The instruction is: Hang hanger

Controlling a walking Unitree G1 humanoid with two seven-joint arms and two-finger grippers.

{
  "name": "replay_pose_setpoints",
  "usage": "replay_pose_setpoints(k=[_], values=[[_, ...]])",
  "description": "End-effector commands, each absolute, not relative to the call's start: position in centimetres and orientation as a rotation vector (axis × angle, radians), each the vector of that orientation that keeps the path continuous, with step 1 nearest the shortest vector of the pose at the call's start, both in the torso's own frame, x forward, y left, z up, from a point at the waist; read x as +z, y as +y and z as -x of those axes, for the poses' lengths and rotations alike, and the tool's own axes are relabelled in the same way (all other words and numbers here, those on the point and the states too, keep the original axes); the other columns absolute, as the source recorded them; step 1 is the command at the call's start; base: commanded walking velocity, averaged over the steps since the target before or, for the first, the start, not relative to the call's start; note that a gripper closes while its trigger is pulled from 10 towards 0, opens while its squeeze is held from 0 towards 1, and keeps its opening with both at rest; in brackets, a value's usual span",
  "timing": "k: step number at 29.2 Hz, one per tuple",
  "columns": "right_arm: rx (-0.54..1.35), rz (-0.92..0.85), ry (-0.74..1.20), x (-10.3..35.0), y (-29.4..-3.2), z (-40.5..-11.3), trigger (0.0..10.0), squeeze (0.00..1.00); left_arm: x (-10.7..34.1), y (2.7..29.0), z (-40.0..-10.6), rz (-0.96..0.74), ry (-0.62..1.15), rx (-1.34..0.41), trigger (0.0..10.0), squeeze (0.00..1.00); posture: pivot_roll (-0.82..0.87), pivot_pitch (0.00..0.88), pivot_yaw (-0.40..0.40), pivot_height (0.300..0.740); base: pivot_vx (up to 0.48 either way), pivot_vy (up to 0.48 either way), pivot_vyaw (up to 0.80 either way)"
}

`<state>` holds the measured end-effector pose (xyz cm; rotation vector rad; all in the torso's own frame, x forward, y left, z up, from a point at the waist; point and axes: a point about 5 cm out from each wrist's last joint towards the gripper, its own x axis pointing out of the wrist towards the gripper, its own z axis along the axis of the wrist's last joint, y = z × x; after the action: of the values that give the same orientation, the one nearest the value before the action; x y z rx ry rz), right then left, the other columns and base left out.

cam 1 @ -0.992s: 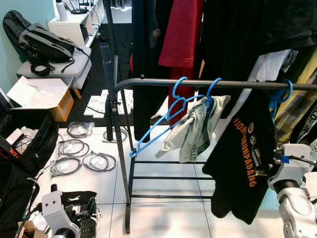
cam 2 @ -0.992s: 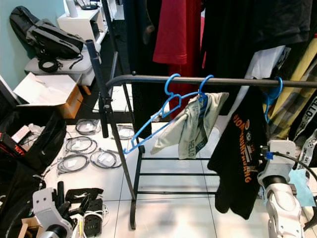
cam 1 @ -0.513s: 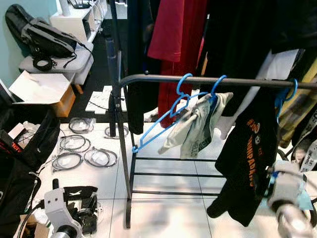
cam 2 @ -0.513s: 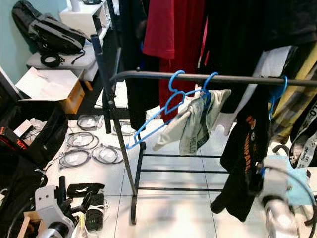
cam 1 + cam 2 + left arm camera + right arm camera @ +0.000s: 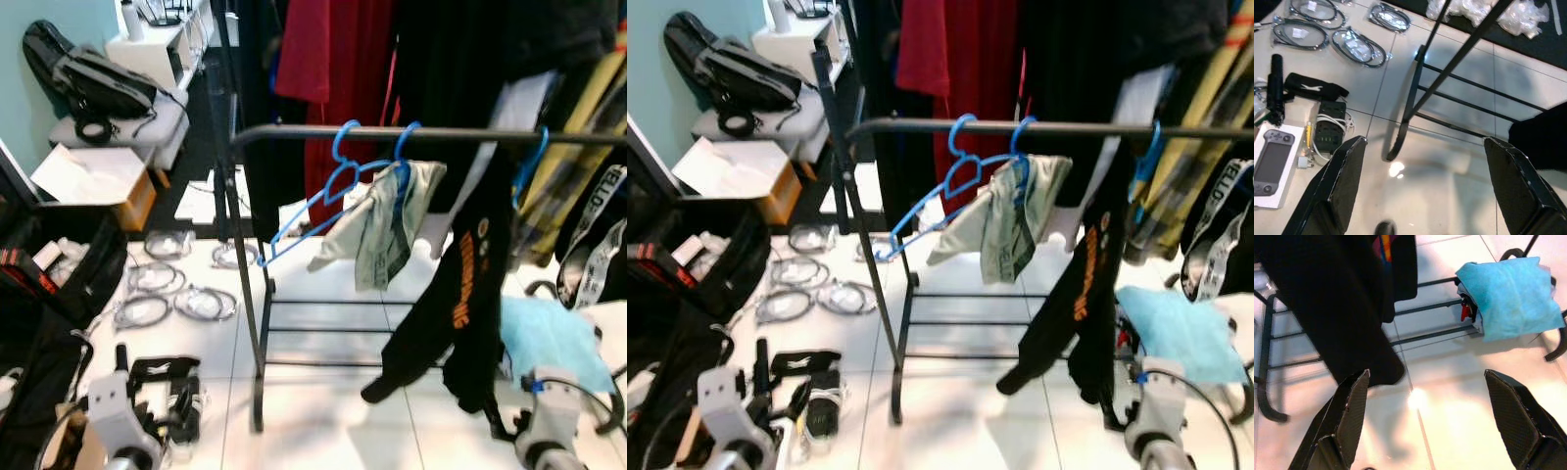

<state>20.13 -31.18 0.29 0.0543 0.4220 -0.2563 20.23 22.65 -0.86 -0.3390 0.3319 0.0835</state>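
Both sets of jaws stand wide apart and hold nothing. Left gripper: fingers spread, pointed down at pale floor tiles near the foot of the rack. Right gripper: fingers spread likewise, looking down past the hem of the black T-shirt at the floor. Both arms sit low at the bottom of the head views, well below the rail; still moving, not reaching.

Rack rail: dark, horizontal, at about chest height in view. On it, from the robot's left: an empty blue hanger, hooked but tilted steeply, its long arm sloping down toward the left post. The tilt reads as an unweighted hanger that sits off balance. Just beside it a second blue hanger carries a pale folded garment. Further right the black T-shirt with orange lettering hangs from a third blue hook. With hangers on the rail and both grippers empty, the hanging looks done, though which hanger was the task's I cannot tell.

Containers: an open cardboard box at left, white sheet across its top, contents hidden. A grey bag lies closed on a low bench. On the rack's bottom bars, a light blue cloth drapes over something dark with a red part; what it is I cannot tell. Coiled cables lie on the tiles in clear plastic bags.
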Motion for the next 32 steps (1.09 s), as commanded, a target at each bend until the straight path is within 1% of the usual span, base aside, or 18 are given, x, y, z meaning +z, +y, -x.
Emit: replay_pose_setpoints(k=[1,5,11,15,20,32], values=[[-0.249,-0.119,0.425,-0.18,-30.86,-19.88,10.0,0.00,-1.13,23.03,-19.76,0.326,0.354,0.091,10.0,0.00,-0.06,0.115,-0.011,0.740,-0.277,0.000,0.00],[-0.237,-0.191,0.396,-0.14,-30.85,-19.83,10.0,0.00,-1.08,23.16,-19.75,0.324,0.346,0.098,10.0,0.00,-0.05,0.115,-0.011,0.740,-0.069,0.000,0.00],[-0.207,-0.228,0.380,-0.21,-30.42,-19.81,10.0,0.00,-1.14,23.50,-19.62,0.302,0.362,0.104,10.0,0.00,-0.04,0.112,0.004,0.740,0.000,0.000,0.00],[-0.189,-0.253,0.374,-0.31,-30.26,-19.75,10.0,0.00,-1.34,23.20,-19.51,0.270,0.384,0.087,10.0,0.00,-0.03,0.107,0.006,0.740,0.000,0.000,0.00],[-0.177,-0.263,0.374,-0.36,-30.18,-19.72,10.0,0.00,-1.43,23.16,-19.44,0.267,0.389,0.088,10.0,0.00,-0.03,0.108,0.002,0.740,0.000,-0.334,0.00],[-0.163,-0.269,0.371,-0.27,-30.26,-19.79,10.0,0.00,-1.40,22.98,-19.59,0.270,0.394,0.073,10.0,0.00,-0.04,0.113,0.000,0.740,0.000,-0.442,0.00]])
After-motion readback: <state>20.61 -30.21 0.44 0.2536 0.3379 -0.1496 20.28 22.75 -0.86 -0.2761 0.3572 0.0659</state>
